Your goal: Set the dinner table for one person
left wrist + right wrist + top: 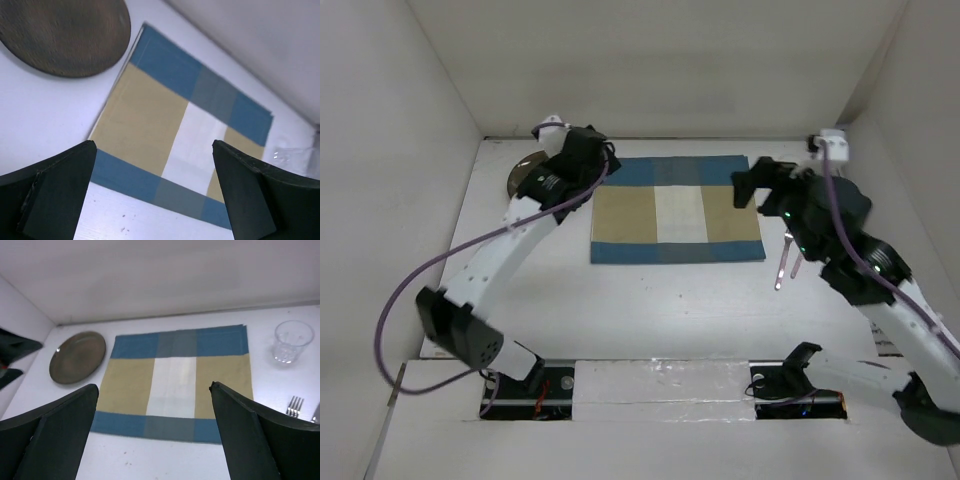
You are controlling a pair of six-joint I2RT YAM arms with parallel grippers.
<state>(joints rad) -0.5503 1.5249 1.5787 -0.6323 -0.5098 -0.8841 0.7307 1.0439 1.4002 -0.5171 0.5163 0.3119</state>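
The dinner table (pixel 650 300) is a white matte top. A blue-and-tan patchwork placemat (pixel 675 210) lies flat at its middle back. A brown plate (pixel 523 172) lies at the back left, partly hidden by my left arm. A fork and a knife (pixel 786 260) lie right of the placemat. A clear glass (pixel 292 341) stands at the back right. My left gripper (pixel 592 160) hovers open and empty at the placemat's far left corner. My right gripper (pixel 748 187) hovers open and empty over the placemat's right edge. Both wrist views show the jaws wide apart above the placemat (pixel 150 130) (pixel 172 377).
White walls close the table in at the back and both sides. The plate (pixel 65 35) shows at the upper left of the left wrist view and at the left of the right wrist view (pixel 77 356). The fork (pixel 294 406) shows at the lower right of that view.
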